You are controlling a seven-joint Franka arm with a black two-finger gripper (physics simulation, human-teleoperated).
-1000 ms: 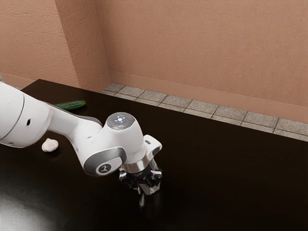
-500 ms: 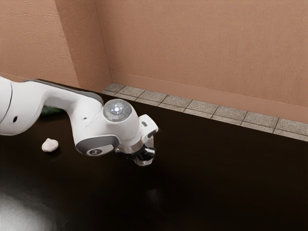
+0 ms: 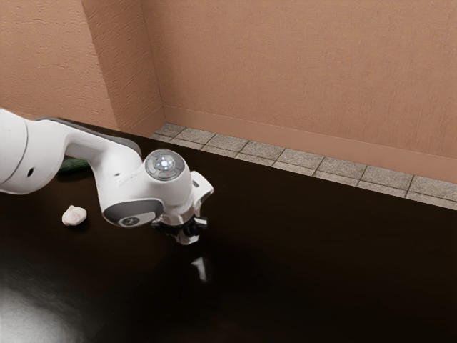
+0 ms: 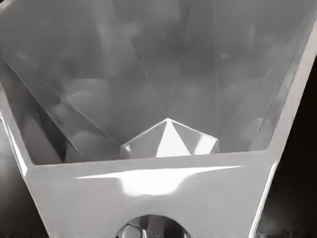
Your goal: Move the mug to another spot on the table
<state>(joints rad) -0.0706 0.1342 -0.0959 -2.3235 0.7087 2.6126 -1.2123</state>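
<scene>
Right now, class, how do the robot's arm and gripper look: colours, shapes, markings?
The arm is glossy white, built of rounded shells with grey bands at the joints. One joint cap is a round disc with a pale glowing light. The gripper is black.

Green thing (image 3: 71, 166) is mostly hidden behind arm (image 3: 50, 153), can't tell what it is. Arm is cut off at the exterior view's left edge. Mug (image 4: 168, 99) walls run off the wrist view's edges. In the exterior view it's tiny, tucked under the gripper (image 3: 183, 234). Desk (image 3: 321, 271) is cut off at the bottom.
</scene>
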